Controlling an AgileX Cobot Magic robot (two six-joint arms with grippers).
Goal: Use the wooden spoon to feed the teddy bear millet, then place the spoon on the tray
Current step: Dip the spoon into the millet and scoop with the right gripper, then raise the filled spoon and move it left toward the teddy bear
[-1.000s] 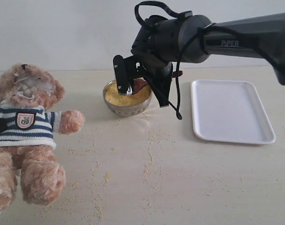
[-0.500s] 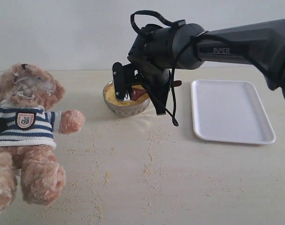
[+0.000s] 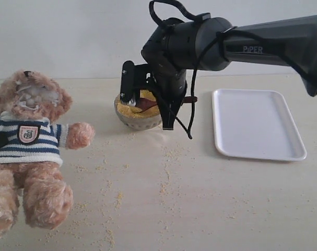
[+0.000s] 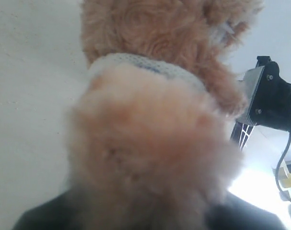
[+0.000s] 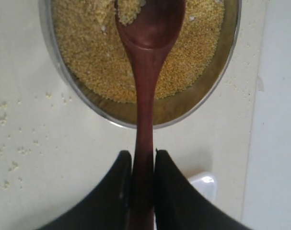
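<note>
The teddy bear (image 3: 30, 149) sits at the table's left; in the left wrist view its fur (image 4: 155, 143) fills the frame between dim dark jaws, so my left gripper looks shut on its arm. The steel bowl (image 3: 128, 117) of millet (image 3: 148, 95) stands mid-table. My right gripper (image 3: 148, 99) hangs over the bowl, shut on the wooden spoon (image 3: 143, 103). In the right wrist view the gripper (image 5: 143, 155) clamps the spoon's handle (image 5: 146, 96), and the spoon's bowl carries a few grains over the millet (image 5: 92, 52). The white tray (image 3: 257, 123) lies to the right, bare.
Loose millet grains (image 3: 166, 180) are strewn over the tabletop between the bear and the bowl. A cable loop (image 3: 189, 128) dangles from the right arm beside the bowl. A black stand (image 4: 267, 98) shows behind the bear. A pale wall closes the back.
The right wrist has rolled and shifted a little left over the bowl, drawing the spoon through the millet. The bear and tray have not moved.
</note>
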